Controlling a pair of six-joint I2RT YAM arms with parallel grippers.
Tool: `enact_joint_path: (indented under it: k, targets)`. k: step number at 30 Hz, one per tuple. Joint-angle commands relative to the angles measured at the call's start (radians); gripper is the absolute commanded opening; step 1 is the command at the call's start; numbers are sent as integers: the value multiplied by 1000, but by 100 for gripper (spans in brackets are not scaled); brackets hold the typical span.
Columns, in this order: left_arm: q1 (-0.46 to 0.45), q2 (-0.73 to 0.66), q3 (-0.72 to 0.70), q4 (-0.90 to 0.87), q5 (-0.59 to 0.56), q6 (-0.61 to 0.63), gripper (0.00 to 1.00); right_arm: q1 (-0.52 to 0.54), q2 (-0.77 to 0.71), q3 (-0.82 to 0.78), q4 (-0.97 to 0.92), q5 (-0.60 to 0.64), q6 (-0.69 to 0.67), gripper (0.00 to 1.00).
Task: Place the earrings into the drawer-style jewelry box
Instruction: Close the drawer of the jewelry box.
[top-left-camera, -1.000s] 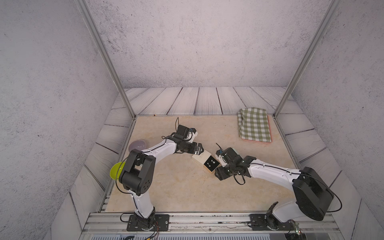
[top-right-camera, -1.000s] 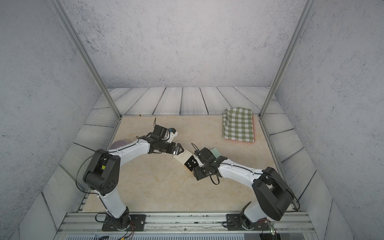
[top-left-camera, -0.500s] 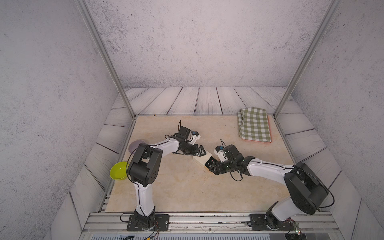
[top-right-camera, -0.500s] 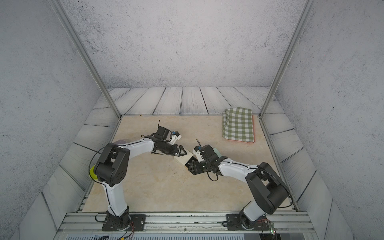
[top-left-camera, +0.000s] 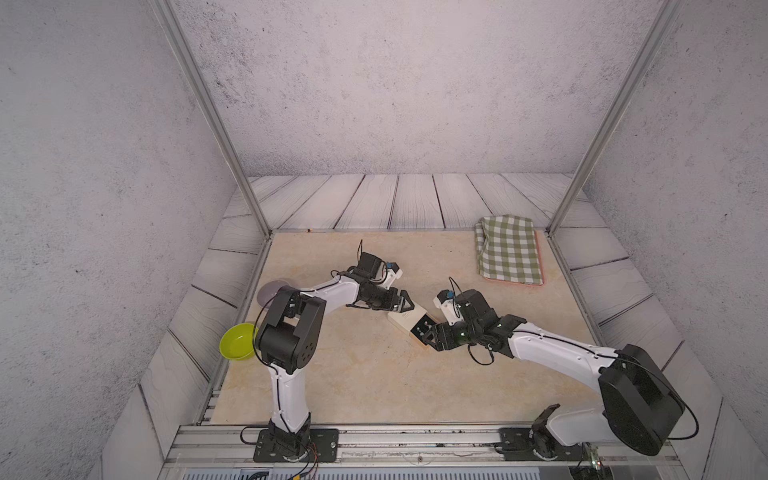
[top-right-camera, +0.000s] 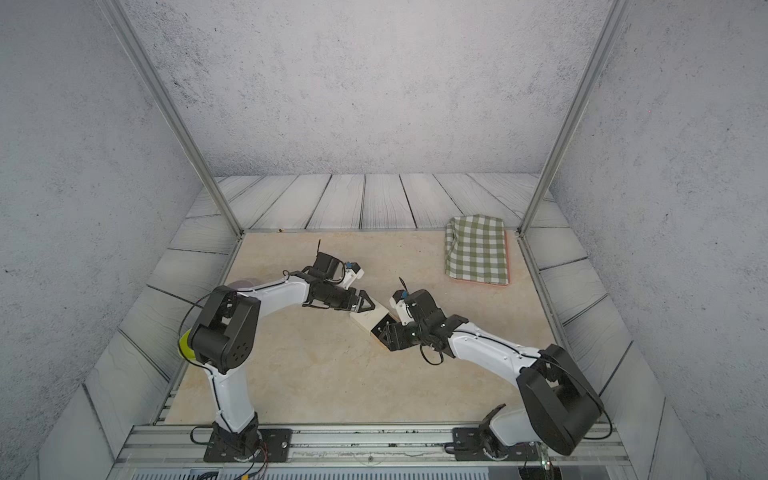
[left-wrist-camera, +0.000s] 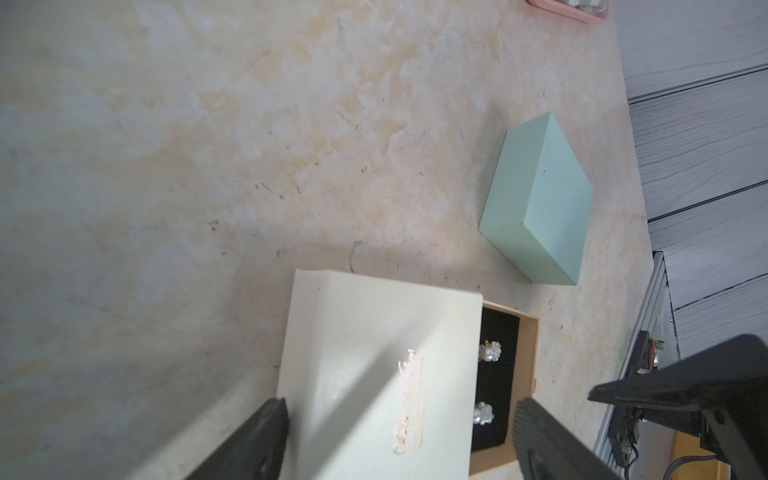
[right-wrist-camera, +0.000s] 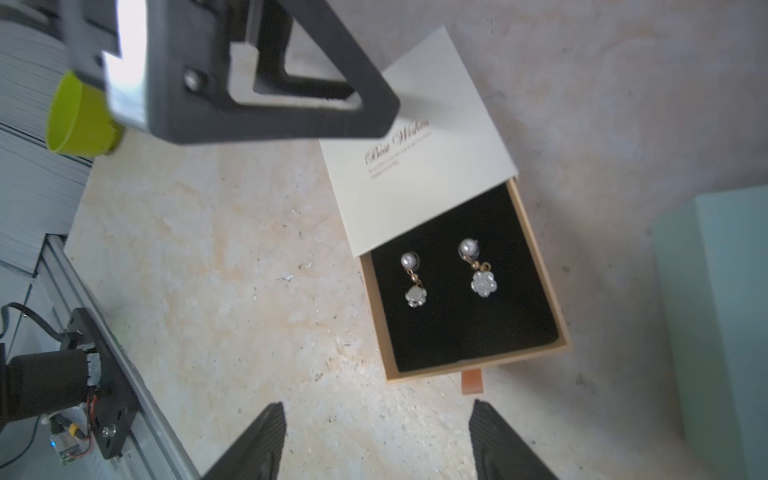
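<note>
Standing open and empty, the right gripper faces the pulled-out tray of the drawer-style jewelry box, where the earrings lie on black lining; the left gripper, spread wide, straddles its cream sleeve on the counter.

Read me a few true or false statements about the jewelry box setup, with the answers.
1. The tray of the drawer-style jewelry box is slid out. True.
2. Two earrings lie on its black lining. True.
3. The right end effector grips the tray's tab. False: its jaws stand open, short of the tab.
4. The mint-green box is stacked on the cream box. False: it sits apart on the table.
</note>
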Motion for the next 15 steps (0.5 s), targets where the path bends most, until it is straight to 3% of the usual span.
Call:
enact_joint_path:
  k: [1, 15]
  targets:
    - [0, 25, 7, -3, 18, -1, 88, -4, 66, -14, 47, -14, 17, 73]
    - [-7, 41, -10, 25, 51, -36, 86, -4, 238, 134, 125, -78, -6, 72]
